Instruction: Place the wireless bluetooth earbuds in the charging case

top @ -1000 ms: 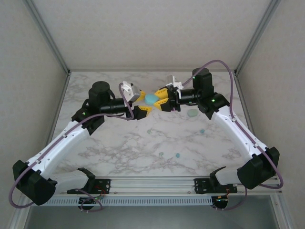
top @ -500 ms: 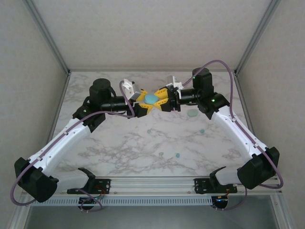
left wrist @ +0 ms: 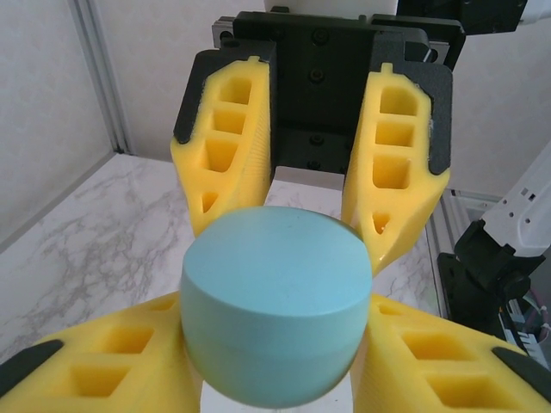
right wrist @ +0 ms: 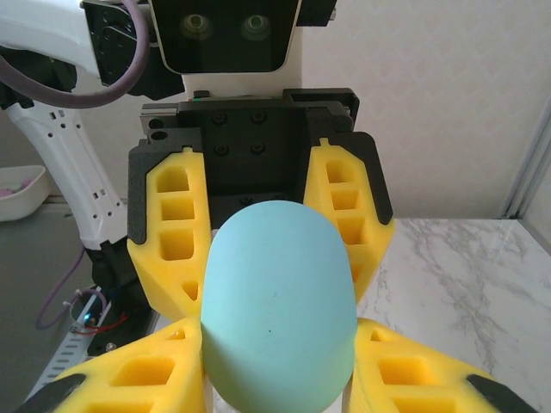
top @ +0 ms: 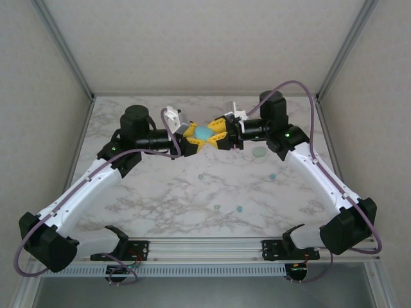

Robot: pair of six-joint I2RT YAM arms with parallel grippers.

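A teal egg-shaped charging case [top: 204, 133] hangs closed above the back middle of the table, between both grippers. My left gripper [top: 194, 138] comes in from the left, and its yellow fingers [left wrist: 112, 361] press the sides of the case [left wrist: 277, 301]. My right gripper [top: 216, 133] grips the same case [right wrist: 277, 301] from the right, its fingers [right wrist: 413, 370] tight against it. Small teal earbuds lie on the marble: one [top: 201, 176] left of centre, one [top: 272, 176] to the right, two [top: 239, 209] near the front.
A larger mint-green oval piece [top: 258, 153] lies on the table under the right arm. A white tray [right wrist: 17, 185] holding pink bits shows at the left edge of the right wrist view. The enclosure walls [top: 77, 77] bound the table.
My left gripper has moved right up to the case and its fingers have closed in on it. The right gripper has held the case still.
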